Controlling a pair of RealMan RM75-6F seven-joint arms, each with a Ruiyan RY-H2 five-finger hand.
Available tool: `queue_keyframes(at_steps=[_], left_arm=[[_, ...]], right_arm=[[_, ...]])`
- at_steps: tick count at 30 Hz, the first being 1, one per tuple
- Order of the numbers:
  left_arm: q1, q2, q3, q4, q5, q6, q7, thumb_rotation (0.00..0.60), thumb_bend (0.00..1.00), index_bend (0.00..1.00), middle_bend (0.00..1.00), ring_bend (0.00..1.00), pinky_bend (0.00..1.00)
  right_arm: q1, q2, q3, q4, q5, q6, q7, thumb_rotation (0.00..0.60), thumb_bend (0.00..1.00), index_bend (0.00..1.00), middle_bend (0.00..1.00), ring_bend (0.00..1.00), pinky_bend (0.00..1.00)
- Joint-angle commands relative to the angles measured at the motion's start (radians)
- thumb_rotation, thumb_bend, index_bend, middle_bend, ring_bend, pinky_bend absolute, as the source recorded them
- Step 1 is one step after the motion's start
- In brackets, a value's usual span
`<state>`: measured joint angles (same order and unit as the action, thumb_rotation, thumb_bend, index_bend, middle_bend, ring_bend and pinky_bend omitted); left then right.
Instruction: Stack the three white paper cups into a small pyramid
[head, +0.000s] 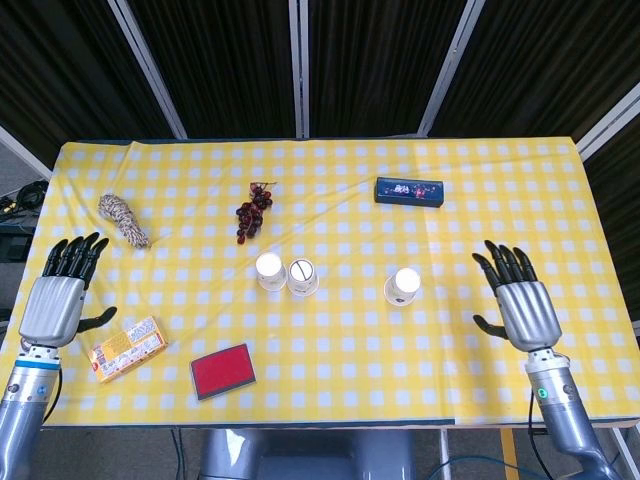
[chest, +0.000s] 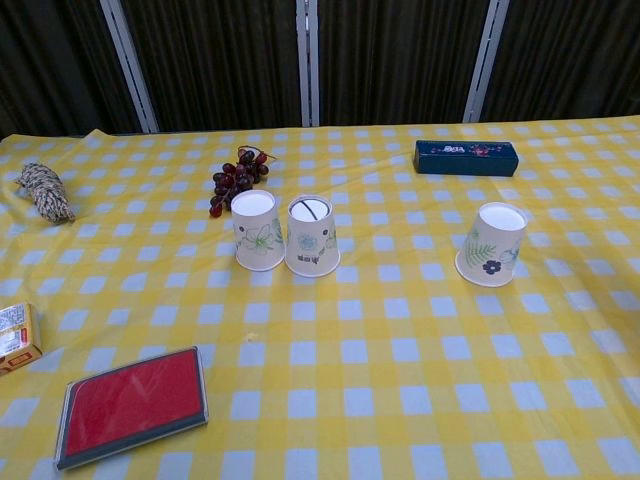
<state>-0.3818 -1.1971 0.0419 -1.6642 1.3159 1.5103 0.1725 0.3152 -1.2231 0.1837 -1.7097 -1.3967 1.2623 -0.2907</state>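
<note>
Two white paper cups stand upside down and side by side near the table's middle: the left cup (head: 268, 270) (chest: 257, 231) and the middle cup (head: 303, 277) (chest: 311, 236), touching or nearly so. The third cup (head: 404, 285) (chest: 493, 244) stands upside down alone to their right. My left hand (head: 58, 300) hovers open at the table's left edge, far from the cups. My right hand (head: 521, 306) is open to the right of the third cup, fingers spread, holding nothing. Neither hand shows in the chest view.
A bunch of dark grapes (head: 252, 211) lies just behind the paired cups. A dark blue box (head: 409, 190) sits at the back right. A twine bundle (head: 123, 219), a snack packet (head: 124, 348) and a red card case (head: 222, 370) lie on the left side.
</note>
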Motion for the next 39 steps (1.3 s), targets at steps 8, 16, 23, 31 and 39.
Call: queue_keyframes(at_steps=[8, 16, 23, 31, 39], left_arm=[[0.029, 0.038, -0.025, -0.006, 0.032, -0.034, -0.066, 0.6, 0.17, 0.0, 0.0, 0.0, 0.0], [0.039, 0.04, -0.047, -0.002, 0.043, -0.067, -0.072, 0.6, 0.17, 0.0, 0.0, 0.0, 0.0], [0.047, 0.04, -0.062, -0.001, 0.05, -0.084, -0.071, 0.6, 0.17, 0.0, 0.0, 0.0, 0.0], [0.054, 0.039, -0.078, 0.002, 0.055, -0.104, -0.075, 0.6, 0.17, 0.0, 0.0, 0.0, 0.0], [0.062, 0.039, -0.095, 0.004, 0.057, -0.118, -0.078, 0.6, 0.17, 0.0, 0.0, 0.0, 0.0]], right_arm=[[0.24, -0.111, 0.094, -0.082, 0.395, -0.235, -0.308, 0.6, 0.11, 0.18, 0.0, 0.0, 0.0], [0.326, -0.156, 0.086, -0.027, 0.564, -0.264, -0.377, 0.6, 0.11, 0.18, 0.0, 0.0, 0.0], [0.366, -0.169, 0.07, 0.021, 0.641, -0.282, -0.377, 0.6, 0.13, 0.24, 0.0, 0.0, 0.0], [0.394, -0.188, 0.043, 0.067, 0.671, -0.284, -0.362, 0.6, 0.15, 0.29, 0.01, 0.0, 0.0], [0.415, -0.209, 0.026, 0.1, 0.653, -0.283, -0.328, 0.6, 0.23, 0.33, 0.05, 0.0, 0.0]])
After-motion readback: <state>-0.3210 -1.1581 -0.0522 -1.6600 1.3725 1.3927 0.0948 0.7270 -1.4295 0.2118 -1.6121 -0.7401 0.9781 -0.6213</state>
